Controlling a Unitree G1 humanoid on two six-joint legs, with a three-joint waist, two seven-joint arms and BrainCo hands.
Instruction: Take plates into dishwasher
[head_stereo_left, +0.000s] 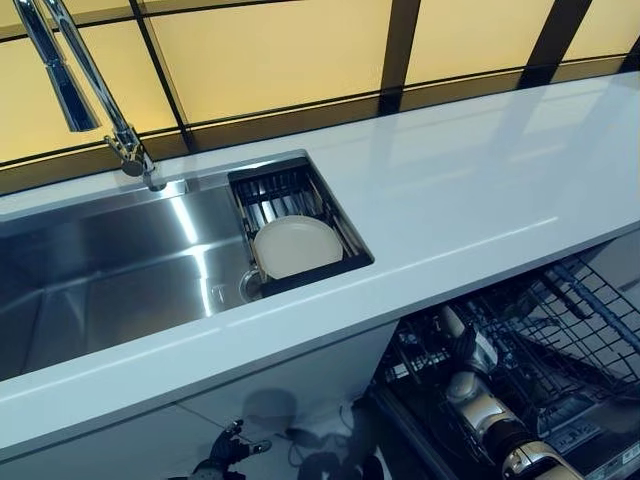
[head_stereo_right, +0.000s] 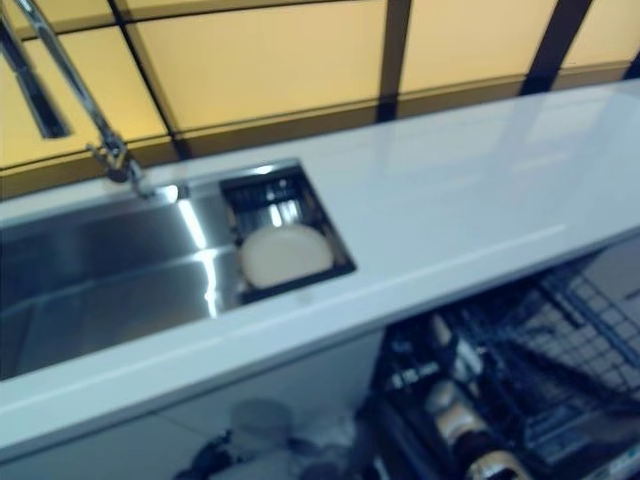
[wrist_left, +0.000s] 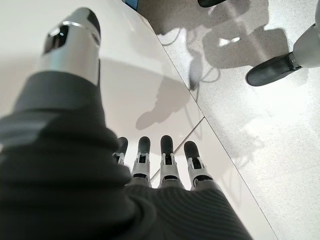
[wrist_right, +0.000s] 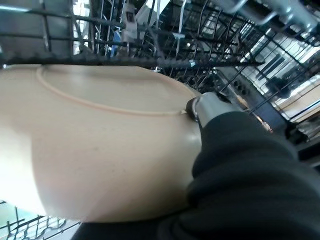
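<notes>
right hand (wrist_right: 210, 107) thumb pinching beige plate (wrist_right: 100, 145) by dishwasher rack (wrist_right: 165, 55), left hand (wrist_left: 165, 165) fingers straight, idle

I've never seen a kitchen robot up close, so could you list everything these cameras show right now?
Plate in sink rack: one, cream, lying in the dark rack.
Held plate: one, cream, in the right hand at the dishwasher rack.
Sink rack: one, black, at the sink's right end.
Sink: one, steel, set in the counter.
Tap: one, chrome, behind the sink.
Counter: one, white.
Dishwasher rack: one, dark wire, open below the counter.
Left hand: fingers straight, empty, low by the white cabinet front.
Right hand: thumb pinching the held plate.
</notes>
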